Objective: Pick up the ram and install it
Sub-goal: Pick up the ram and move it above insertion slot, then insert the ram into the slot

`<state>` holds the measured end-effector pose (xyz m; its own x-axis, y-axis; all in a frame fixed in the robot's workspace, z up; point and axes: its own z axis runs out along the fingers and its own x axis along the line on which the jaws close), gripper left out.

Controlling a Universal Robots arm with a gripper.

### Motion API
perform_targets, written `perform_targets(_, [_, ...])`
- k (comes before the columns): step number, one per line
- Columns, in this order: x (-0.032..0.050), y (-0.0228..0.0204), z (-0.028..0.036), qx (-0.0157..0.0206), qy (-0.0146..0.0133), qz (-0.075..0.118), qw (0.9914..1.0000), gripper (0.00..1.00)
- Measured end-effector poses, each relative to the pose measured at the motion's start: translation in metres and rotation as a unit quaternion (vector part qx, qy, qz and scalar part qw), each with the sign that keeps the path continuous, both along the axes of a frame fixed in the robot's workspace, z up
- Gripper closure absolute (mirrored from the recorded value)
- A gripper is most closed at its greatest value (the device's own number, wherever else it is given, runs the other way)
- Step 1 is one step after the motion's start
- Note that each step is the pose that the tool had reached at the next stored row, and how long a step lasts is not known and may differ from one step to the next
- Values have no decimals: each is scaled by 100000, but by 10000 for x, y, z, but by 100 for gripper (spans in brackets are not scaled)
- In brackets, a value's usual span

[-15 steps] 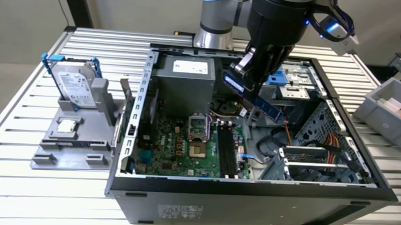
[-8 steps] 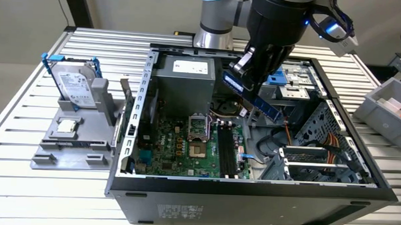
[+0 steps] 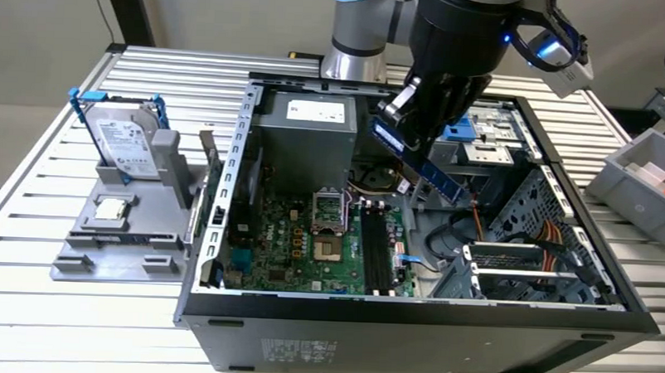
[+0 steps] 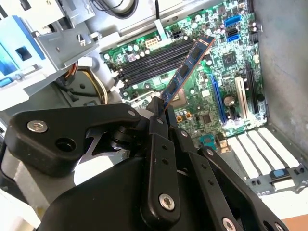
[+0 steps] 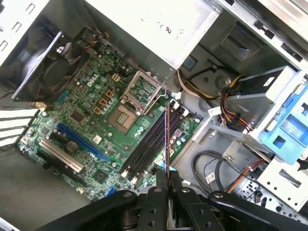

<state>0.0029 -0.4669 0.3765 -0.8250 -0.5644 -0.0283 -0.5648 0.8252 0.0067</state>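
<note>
Your gripper [image 4: 156,109] is clamped on the middle of the ram [image 4: 188,65], held tilted above the motherboard [image 4: 226,62], clear of its black slots [image 4: 153,58]. Judged light, stiff, fragile: grip the flat faces, spare the contact edge.

I logged the ram [image 3: 438,175] tilted above the motherboard [image 3: 277,244] inside the case [image 3: 214,232]. Hard drive [image 3: 124,139] stood outside the case at the exterior view's left, bin [image 3: 640,179] at its right.
</note>
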Motion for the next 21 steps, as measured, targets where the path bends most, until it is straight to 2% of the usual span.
perform_targets(8, [0,0,-1,1,-2,-3132,99951,100])
perform_targets(13, [0,0,-3,4,-2,-5172,99866,100])
perform_targets(21, [0,0,-5,-1,-2,-7241,99737,100])
